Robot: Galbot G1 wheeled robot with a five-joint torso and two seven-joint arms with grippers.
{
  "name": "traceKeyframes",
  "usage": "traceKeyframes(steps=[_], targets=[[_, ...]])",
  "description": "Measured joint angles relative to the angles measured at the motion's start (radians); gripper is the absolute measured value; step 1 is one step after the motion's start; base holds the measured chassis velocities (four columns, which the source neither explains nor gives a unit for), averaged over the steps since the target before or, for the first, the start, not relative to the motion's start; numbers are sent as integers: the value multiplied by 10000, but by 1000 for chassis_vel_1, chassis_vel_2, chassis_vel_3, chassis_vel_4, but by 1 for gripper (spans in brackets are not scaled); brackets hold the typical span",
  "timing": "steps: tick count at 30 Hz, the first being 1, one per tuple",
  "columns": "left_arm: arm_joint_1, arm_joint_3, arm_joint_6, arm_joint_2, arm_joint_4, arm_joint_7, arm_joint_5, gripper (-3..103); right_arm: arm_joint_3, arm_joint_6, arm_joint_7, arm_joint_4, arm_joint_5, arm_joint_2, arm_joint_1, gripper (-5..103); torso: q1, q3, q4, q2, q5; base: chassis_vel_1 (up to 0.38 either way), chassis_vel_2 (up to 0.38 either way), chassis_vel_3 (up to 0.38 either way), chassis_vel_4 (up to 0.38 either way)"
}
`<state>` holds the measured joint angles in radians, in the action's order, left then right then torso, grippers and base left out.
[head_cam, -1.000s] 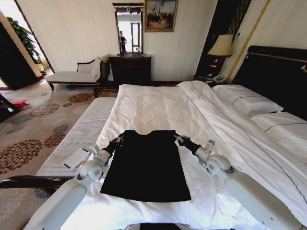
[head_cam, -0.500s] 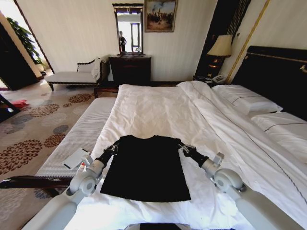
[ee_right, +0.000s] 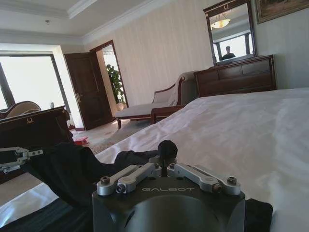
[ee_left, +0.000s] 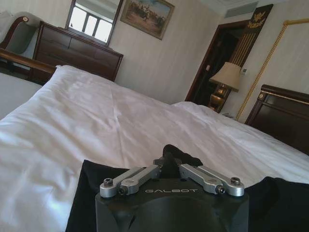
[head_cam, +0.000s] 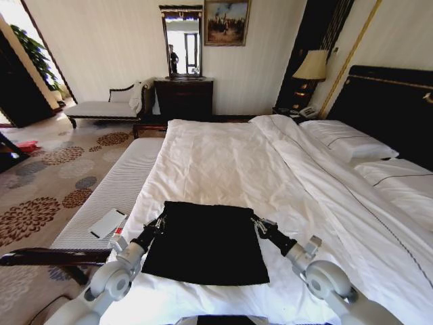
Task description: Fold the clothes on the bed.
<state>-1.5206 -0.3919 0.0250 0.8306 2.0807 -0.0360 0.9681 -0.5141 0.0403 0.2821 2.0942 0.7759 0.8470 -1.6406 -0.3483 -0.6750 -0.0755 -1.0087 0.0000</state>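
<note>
The soft black T-shirt [head_cam: 206, 240] lies low in the centre of the head view on the big white-sheeted bed [head_cam: 223, 162], its far edge doubled toward the robot. The left gripper [head_cam: 161, 220] and right gripper [head_cam: 257, 221] each pinch a bunched top corner between closed fingers. "GALBOT" is printed on both gripper housings.

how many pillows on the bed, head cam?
2 visible, both white, at the headboard end of the bed: far pillow, near pillow running off the frame edge. More may be hidden beyond it.
</note>
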Motion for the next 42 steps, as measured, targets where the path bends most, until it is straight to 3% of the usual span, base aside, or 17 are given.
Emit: traceKeyframes(steps=[16, 24, 42], targets=[[-2225, -1124, 335, 408, 493, 490, -472, 1, -459, 354, 195, 296, -743, 550, -1614, 0, 0, 0, 4, 0, 0, 0, 0, 0, 0], [-2525, -1219, 456, 586, 333, 594, -588, 1, -354, 518, 293, 281, -1171, 835, -1962, 0, 0, -1, 3, 0, 0, 0, 0, 0, 0], [-3131, -1761, 548, 222, 269, 844, -492, 1, -163, 787, 430, 44, -1748, 1162, -2417, 0, 0, -1, 3, 0, 0, 0, 0, 0, 0]])
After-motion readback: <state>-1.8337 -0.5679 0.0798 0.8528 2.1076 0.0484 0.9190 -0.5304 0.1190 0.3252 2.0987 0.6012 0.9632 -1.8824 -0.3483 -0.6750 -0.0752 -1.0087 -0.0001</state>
